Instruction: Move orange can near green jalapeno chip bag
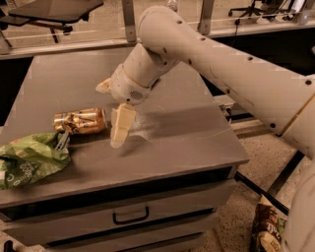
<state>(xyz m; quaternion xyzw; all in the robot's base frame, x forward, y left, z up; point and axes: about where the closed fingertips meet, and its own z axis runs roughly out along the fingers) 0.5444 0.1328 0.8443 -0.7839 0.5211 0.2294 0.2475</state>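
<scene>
The orange can lies on its side on the grey cabinet top, at the left. Its left end touches or nearly touches the green jalapeno chip bag, which lies crumpled at the front left edge. My gripper is open just right of the can. One pale finger points down toward the front, by the can's right end. The other finger sticks out behind the can. Neither finger holds the can.
The cabinet has a drawer with a handle below the front edge. A brown-and-green bag lies on the floor at the lower right. A rail and office chairs stand behind the cabinet. My arm spans the right side.
</scene>
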